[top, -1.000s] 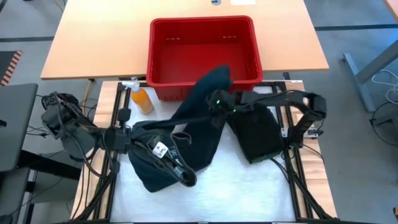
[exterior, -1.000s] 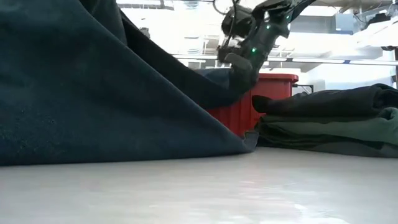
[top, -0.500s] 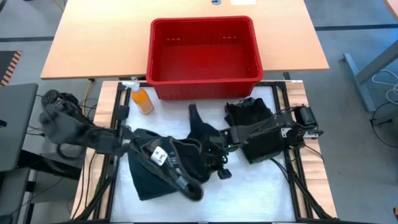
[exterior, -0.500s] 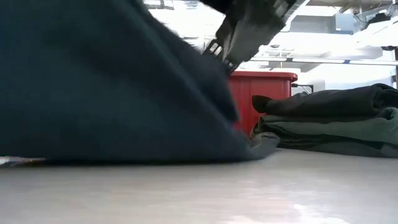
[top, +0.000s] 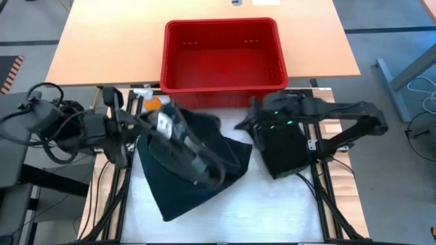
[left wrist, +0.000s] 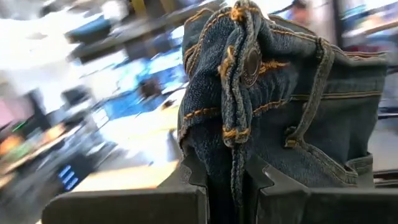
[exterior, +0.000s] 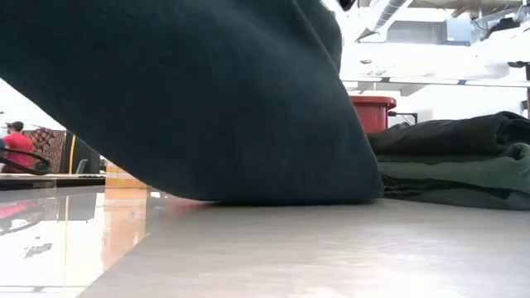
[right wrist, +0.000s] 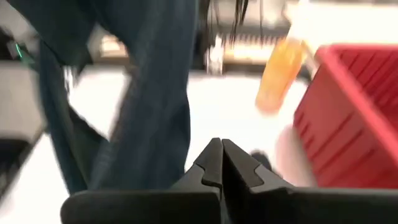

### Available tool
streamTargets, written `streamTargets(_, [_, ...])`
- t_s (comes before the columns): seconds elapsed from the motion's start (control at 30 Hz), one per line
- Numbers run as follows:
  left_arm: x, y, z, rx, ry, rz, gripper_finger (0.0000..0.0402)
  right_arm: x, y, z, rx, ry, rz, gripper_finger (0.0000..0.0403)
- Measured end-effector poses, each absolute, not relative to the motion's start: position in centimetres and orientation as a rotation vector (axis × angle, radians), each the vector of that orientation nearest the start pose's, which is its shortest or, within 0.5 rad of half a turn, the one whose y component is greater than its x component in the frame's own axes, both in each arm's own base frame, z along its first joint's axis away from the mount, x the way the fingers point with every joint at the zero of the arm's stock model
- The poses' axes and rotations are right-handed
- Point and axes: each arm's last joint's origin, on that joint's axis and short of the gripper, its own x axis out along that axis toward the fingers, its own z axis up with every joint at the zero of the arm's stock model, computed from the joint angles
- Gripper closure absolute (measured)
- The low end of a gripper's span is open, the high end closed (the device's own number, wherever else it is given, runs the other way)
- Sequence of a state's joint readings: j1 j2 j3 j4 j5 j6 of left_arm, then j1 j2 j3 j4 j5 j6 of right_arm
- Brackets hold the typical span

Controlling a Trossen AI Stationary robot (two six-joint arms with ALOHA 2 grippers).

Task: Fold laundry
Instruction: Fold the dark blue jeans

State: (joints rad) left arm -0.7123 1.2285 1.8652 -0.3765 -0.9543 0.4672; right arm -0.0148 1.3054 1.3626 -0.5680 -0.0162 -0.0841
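Observation:
The laundry piece in play is a dark blue denim garment with orange stitching and a metal button. My left gripper is shut on it, raised over the table's left half. The cloth hangs down and its lower part rests on the table. A folded stack of dark laundry lies at the right. My right gripper is shut on nothing, in the air between the hanging garment and the stack, near the red basket. My left gripper pinches a bunched fold of the denim just below the buttoned waistband between its two fingers, several layers thick. The fingers point about level. The waistband stands bunched beyond the fingertips; the rest hangs slack, with its lower part on the table.
The red basket stands at the far middle of the table. An orange bottle stands left of it, partly behind the left arm. The folded stack takes up the right side. Bare white table shows at the near right.
My right gripper came down toward the near edge with one end of the garment, then rose back toward the basket without it. That end now hangs from the left gripper's side. My left gripper has risen and tipped up, lifting the garment's left part off the table.

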Motion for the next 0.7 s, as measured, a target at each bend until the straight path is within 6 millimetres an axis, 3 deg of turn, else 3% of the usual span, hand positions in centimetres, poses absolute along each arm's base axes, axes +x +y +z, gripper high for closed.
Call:
streamTargets(0.13, [15.2, -9.0, 56.0, 0.247, -0.043, 0.358, 0.0388, 25.2, -0.1, 39.6, -0.06, 0.276, 0.03, 0.0371])
streamTargets(0.3, [15.8, -8.7, 55.7, 0.234, -0.045, 0.289, 0.0388, 24.7, 1.1, 37.4, -0.031, 0.1, 0.073, 0.0343])
streamTargets(0.47, [16.8, -8.5, 55.1, 0.28, -0.03, 0.139, 0.0388, 26.5, 2.4, 35.1, -0.044, 0.029, 0.133, 0.0296])
streamTargets(0.7, [17.3, -9.0, 53.9, 0.346, 0.027, -0.159, 0.0388, 30.6, 6.2, 32.5, -0.177, -0.082, 0.247, 0.0179])
